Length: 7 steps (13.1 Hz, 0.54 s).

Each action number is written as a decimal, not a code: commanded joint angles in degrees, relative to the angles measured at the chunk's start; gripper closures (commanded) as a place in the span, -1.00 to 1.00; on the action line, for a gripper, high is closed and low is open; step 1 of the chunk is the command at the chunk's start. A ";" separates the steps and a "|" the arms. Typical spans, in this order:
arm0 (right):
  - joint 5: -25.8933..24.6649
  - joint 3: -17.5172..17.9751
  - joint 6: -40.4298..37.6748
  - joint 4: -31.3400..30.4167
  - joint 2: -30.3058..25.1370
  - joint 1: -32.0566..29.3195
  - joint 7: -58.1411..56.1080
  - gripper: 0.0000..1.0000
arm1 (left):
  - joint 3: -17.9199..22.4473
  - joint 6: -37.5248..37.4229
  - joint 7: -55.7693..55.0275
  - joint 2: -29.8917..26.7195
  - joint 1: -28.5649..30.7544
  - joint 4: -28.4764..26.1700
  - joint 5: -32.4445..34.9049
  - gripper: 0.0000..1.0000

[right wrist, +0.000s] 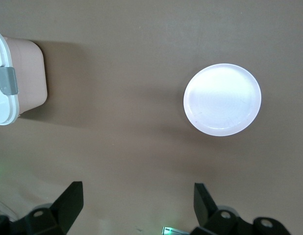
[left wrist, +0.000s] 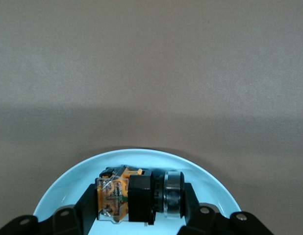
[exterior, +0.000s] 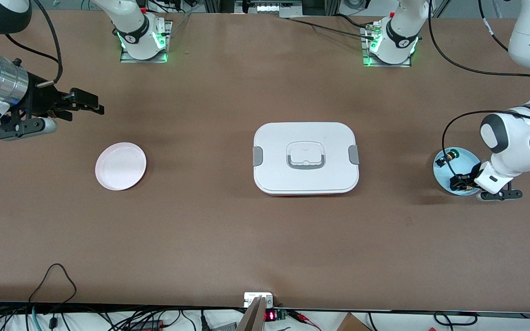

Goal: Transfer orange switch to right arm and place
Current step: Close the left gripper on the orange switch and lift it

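Left gripper (exterior: 463, 181) is down in the blue dish (exterior: 444, 177) at the left arm's end of the table, its 2 fingers (left wrist: 85, 208) pinching the orange switch (left wrist: 127, 198); the switch's cap end is easy to make out. A green-capped switch (exterior: 449, 156) lies in the same dish. Right gripper (exterior: 88, 103) waits spread, over bare table near the pink plate (exterior: 121, 166). The white lidded box (exterior: 305, 157) sits mid-table

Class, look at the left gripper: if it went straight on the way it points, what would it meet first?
The left gripper points down at the small orange-bodied push-button switch, already between its jaws on the light blue plate.
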 commanded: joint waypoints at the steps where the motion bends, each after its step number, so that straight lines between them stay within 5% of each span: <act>1: 1.82 0.00 -0.62 -0.38 0.24 0.10 -0.39 -1.00 | -0.72 -7.17 1.12 -0.70 0.44 2.72 -0.97 0.53; 7: 22.88 0.00 -0.09 -4.94 0.50 -1.21 0.04 -1.00 | -1.77 -28.95 0.59 -3.51 -1.05 13.17 -0.97 0.54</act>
